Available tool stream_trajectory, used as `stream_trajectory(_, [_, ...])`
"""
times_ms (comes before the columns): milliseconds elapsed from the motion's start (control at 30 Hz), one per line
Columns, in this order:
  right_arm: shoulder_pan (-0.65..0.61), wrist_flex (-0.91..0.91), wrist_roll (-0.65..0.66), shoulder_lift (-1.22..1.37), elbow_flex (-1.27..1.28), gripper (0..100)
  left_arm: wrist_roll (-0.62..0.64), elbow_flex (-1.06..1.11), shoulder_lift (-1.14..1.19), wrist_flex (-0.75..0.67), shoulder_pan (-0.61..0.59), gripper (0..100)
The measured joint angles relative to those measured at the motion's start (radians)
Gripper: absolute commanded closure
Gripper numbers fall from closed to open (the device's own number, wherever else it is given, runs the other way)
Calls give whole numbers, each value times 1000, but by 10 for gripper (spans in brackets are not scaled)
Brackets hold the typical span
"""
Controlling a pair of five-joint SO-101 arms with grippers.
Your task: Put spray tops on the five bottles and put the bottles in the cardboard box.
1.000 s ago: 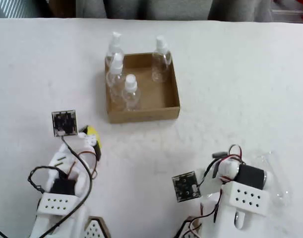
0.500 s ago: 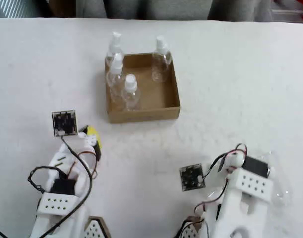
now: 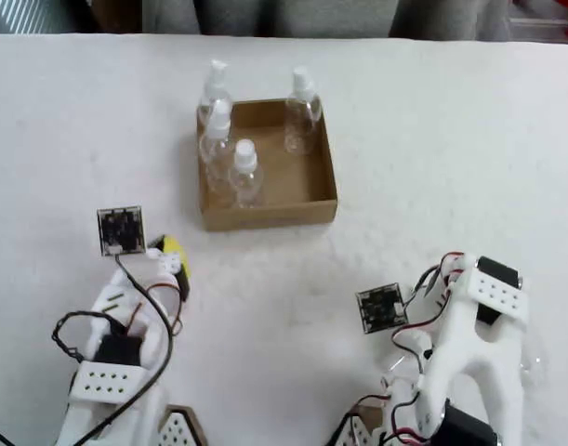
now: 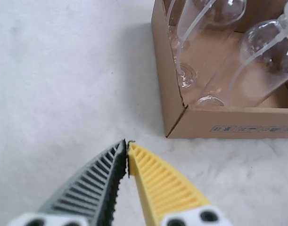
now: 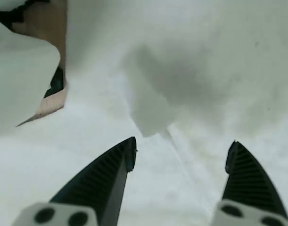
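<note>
Your left gripper sits low over the table, jaws pressed together (gray against yellow), with a strip of table between its tips and the box corner. Four capped bottles stand upright, three along the box's left side and one at its back right corner. Your right arm hunches over, and the right gripper is spread wide above a white spray top.
</note>
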Motion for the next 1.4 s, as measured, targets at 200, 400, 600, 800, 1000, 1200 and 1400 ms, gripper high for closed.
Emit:
stream_trajectory(200, [-31, -129, -2, 0, 98, 734, 0, 0, 0, 0, 0, 973])
stream_trajectory(400, [-120, -226, -203, 0, 115, 965, 0, 0, 0, 0, 0, 973])
stream_trajectory(600, [-135, -233, -345, 0, 95, 986, 0, 0, 0, 0, 0, 973])
stream_trajectory(800, [-146, -230, -543, 0, 37, 981, 0, 0, 0, 0, 0, 973])
stream_trajectory(1000, [-227, -230, -974, 3, -29, 981, 0, 0, 0, 0, 0, 973])
stream_trajectory(1200, [-342, -183, -1464, 3, -78, 981, 0, 0, 0, 0, 0, 973])
stream_trajectory(1400, [-508, -146, -1760, 3, -78, 977, 0, 0, 0, 0, 0, 973])
